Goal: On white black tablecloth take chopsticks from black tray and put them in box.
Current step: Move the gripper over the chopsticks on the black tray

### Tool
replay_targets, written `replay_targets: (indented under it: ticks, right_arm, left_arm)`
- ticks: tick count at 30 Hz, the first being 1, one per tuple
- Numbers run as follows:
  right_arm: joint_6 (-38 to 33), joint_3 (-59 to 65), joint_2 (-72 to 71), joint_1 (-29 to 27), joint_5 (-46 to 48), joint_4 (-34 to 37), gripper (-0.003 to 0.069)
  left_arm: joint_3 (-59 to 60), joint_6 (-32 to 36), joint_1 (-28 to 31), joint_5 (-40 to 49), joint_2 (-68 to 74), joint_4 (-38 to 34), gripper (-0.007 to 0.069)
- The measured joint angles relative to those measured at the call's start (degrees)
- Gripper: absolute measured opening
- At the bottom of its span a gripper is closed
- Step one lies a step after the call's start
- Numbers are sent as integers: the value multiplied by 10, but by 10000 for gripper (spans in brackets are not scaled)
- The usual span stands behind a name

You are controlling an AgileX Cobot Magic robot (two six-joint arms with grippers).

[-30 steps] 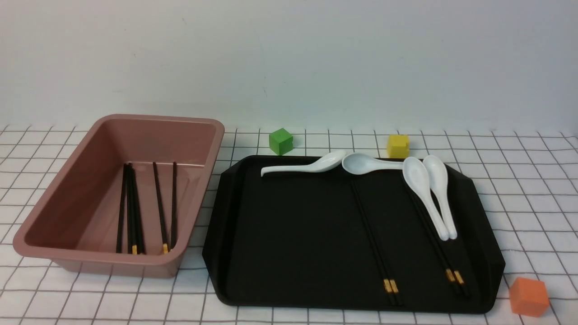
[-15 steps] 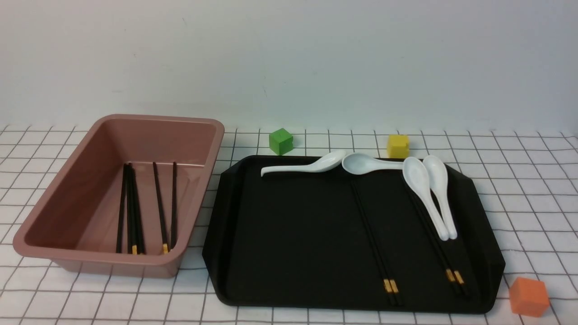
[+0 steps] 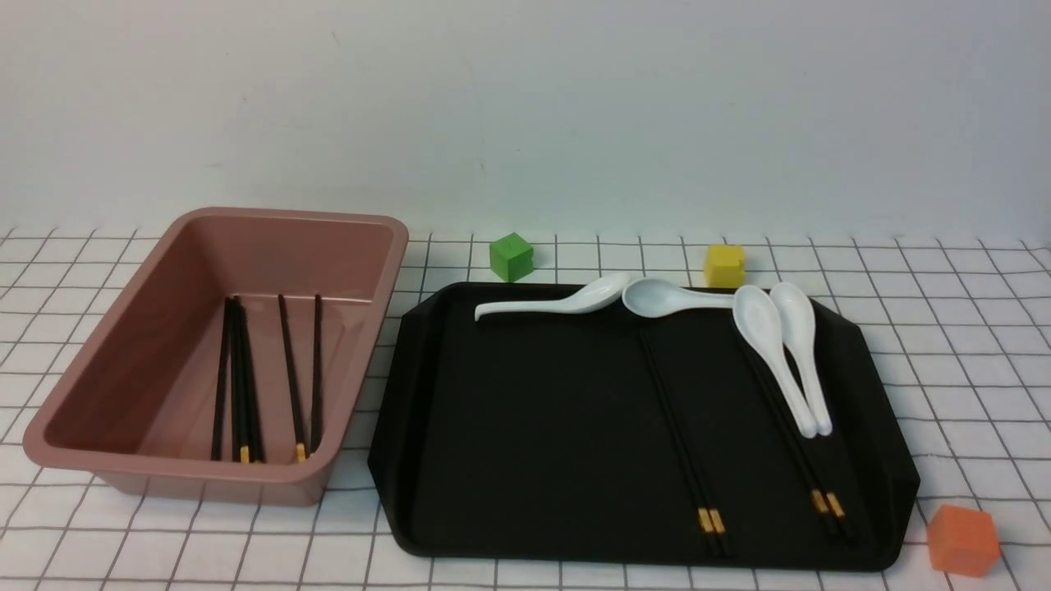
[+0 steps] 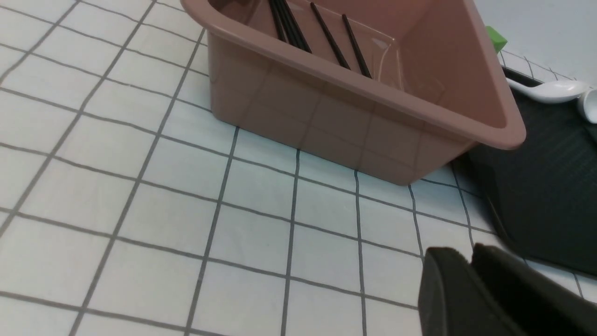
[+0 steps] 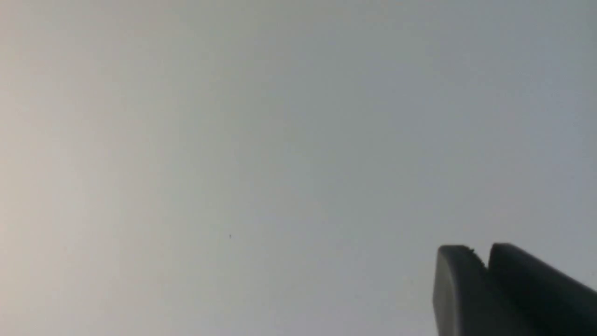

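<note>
Left gripper (image 4: pixel 468 257) is hovering low over the tablecloth (image 4: pixel 140 186), near the closest corner of the box (image 4: pixel 354 121). Its two dark fingers (image 4: pixel 443 289) are pressing together with only a thin seam between them, gripping nothing. The wrist is tilting down toward the cloth, with the box wall ahead and the black tray (image 4: pixel 550 186) just beside that corner. Neither arm is showing in the front view.

In that view the box is sitting at the left. Several chopsticks in the box (image 3: pixel 238 377) are lying lengthwise on its floor, gold bands toward the near end. A green cube (image 3: pixel 511 256) is resting on the cloth behind the left part of the tray.

The tray is lying just right of the box. Four white soup spoons (image 3: pixel 558 302) are lying along its far edge. The middle pair of chopsticks (image 3: pixel 681 443) is running from under a spoon bowl to the near rim. The right pair of chopsticks (image 3: pixel 800 460) is lying partly under the two rightmost spoons. A yellow cube (image 3: pixel 723 265) is sitting behind the tray, and an orange cube (image 3: pixel 961 539) off its near right corner.

The right gripper (image 5: pixel 485 255) is pointing at a plain pale surface, fingers closed together and empty.
</note>
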Motion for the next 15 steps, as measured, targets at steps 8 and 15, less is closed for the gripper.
replay_targets:
  ticks: [8,15]
  right_arm:
    - [-159,-253,315,0,438,-21,2]
    - [-250,-337,648,63,588,26,44]
  left_arm:
    - [0,0,0,0,0,0,82]
    - [0,0,0,0,0,0,92]
